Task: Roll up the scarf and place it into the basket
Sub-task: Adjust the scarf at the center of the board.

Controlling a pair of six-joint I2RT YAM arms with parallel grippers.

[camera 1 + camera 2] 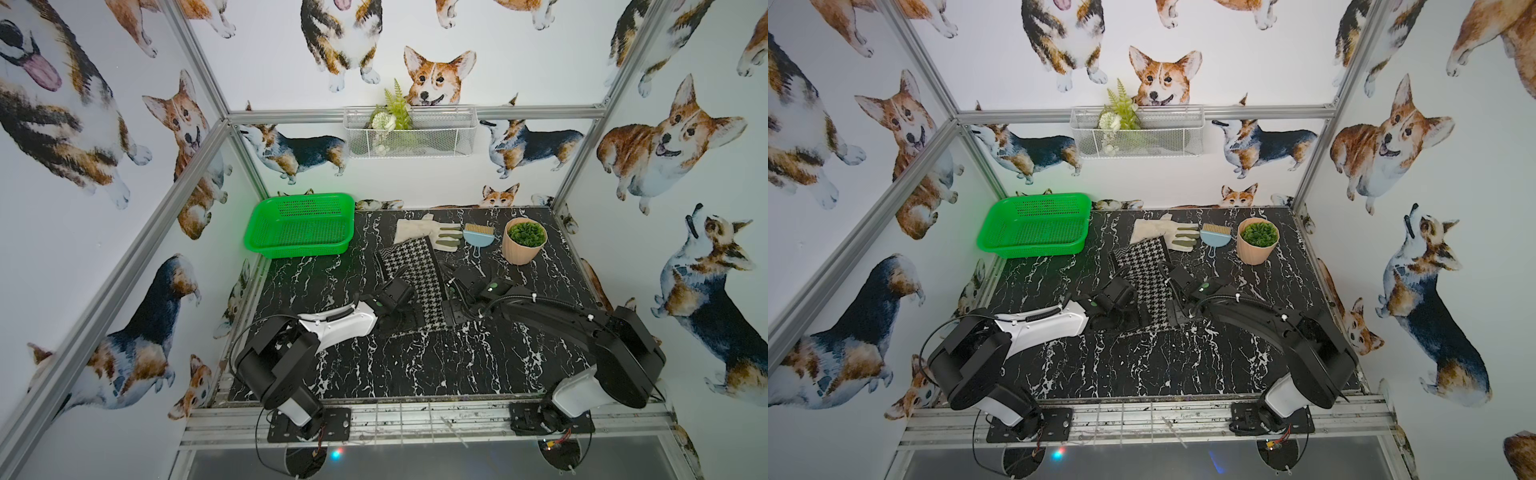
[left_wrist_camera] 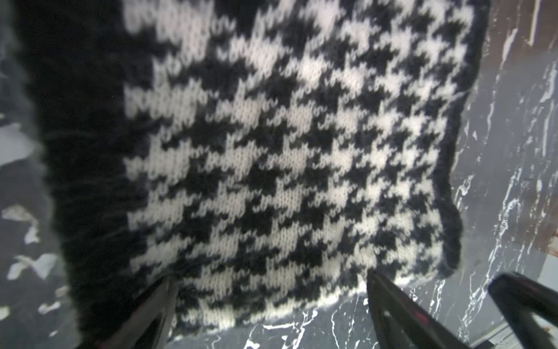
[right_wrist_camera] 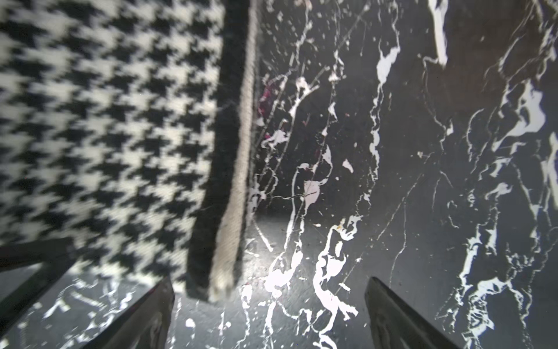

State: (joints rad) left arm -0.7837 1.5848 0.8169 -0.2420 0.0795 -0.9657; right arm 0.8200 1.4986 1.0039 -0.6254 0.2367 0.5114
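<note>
Scarf (image 1: 415, 272) flat mid-table, houndstooth face up, far end touching off-white glove (image 1: 432, 235). Small dustpan (image 1: 478, 237) and potted plant (image 1: 524, 241) just right of that. Green basket (image 1: 297, 250) at far left corner, well apart. Left gripper (image 2: 268, 302) spread wide over near hem, gripping nothing. Right gripper (image 3: 268, 284) equally wide at near right corner, cream edging between its fingers, unheld.

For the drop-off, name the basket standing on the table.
The green plastic basket, at the far-left corner; the white wire basket hangs on the back rail.
</note>
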